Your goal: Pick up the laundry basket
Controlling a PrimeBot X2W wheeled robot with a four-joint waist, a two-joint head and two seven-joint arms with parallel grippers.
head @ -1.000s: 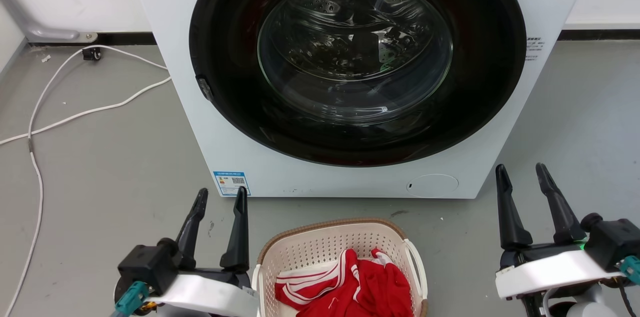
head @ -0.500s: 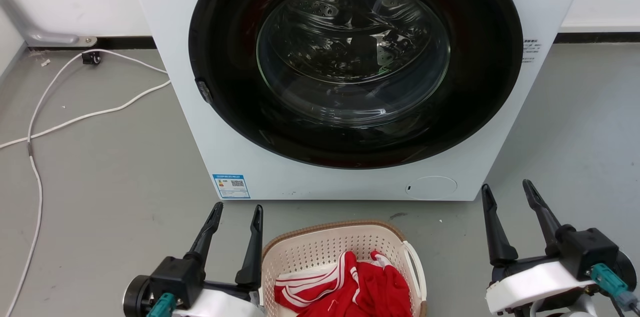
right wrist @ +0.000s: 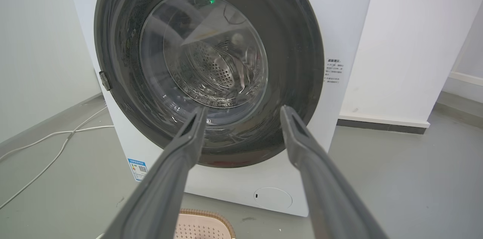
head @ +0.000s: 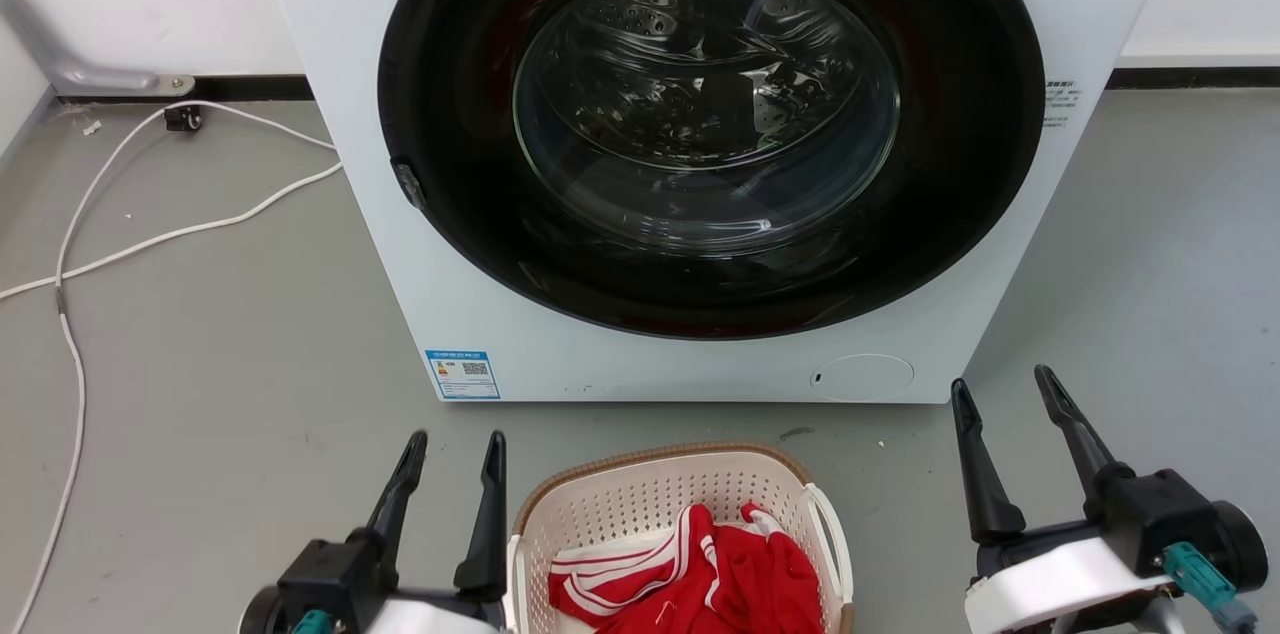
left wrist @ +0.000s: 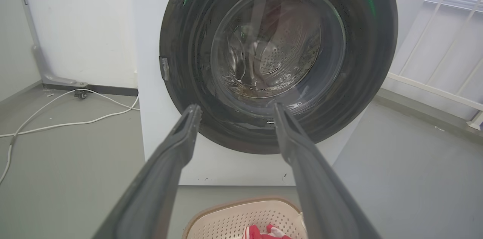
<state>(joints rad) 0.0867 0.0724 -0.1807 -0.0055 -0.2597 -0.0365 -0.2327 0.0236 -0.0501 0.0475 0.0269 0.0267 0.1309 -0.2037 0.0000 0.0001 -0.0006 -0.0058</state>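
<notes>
1. I am holding my left hand (head: 456,439) low and nearest to me. Its two dark fingers are moderately apart with nothing between them, just beside the left edge of the laundry basket (head: 660,451).
2. I am holding my right hand (head: 1001,379) with its fingers likewise apart and empty, well clear of the basket's white right handle (head: 830,534).
3. The basket is standing on the grey floor (head: 220,364) between my hands, in front of the washing machine (head: 420,314). A red garment (head: 700,584) with white stripes is lying inside it.
4. Risk, in my judgement: my hands are sitting unevenly, so one handle may be caught before the other. That would be tipping the basket and spilling the garment. A finger might also be slipping off the thin handle or snagging in the perforated wall.
5. The basket's mouth is facing up and its handles are pointing left and right. Its near part is running out of the head view, so I cannot settle its long axis.
6. Farther off, the machine's closed round door (head: 705,104) is facing me. A forward swing on lifting could be knocking the rim against it.
7. A white cable (head: 150,234) is trailing across the floor at far left.
</notes>
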